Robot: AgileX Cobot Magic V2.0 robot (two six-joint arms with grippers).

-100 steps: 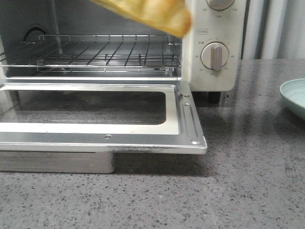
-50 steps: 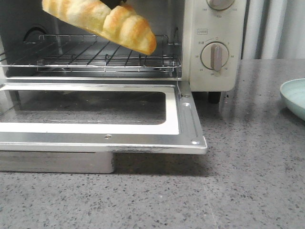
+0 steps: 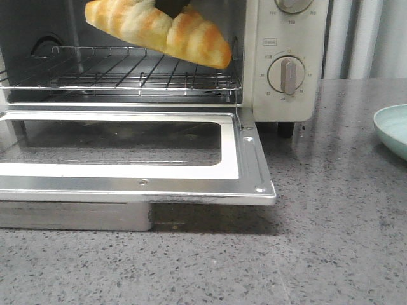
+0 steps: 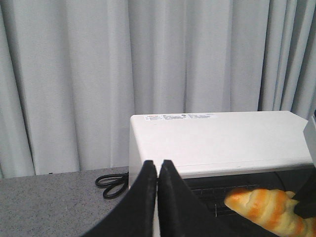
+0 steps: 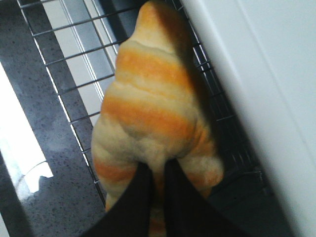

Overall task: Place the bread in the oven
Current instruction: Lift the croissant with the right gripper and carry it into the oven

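The bread (image 3: 159,28), a golden-brown roll with pale stripes, hangs tilted just above the wire rack (image 3: 140,73) at the mouth of the cream-white oven (image 3: 283,60), its door (image 3: 127,152) folded down flat. My right gripper (image 5: 157,170) is shut on the bread (image 5: 153,103), pinching its middle; only a dark bit of it shows above the roll in the front view (image 3: 172,6). My left gripper (image 4: 158,168) is shut and empty, held above and in front of the oven's top (image 4: 217,140). The bread also shows in the left wrist view (image 4: 266,210).
A pale green plate (image 3: 393,130) sits at the right edge of the grey speckled counter (image 3: 331,210). A coiled black cord (image 4: 112,181) lies behind the oven. Grey curtains (image 4: 98,74) hang at the back.
The bread came down from the top of the frame into the oven opening, then shifted to the right, hanging tilted just above the rack.
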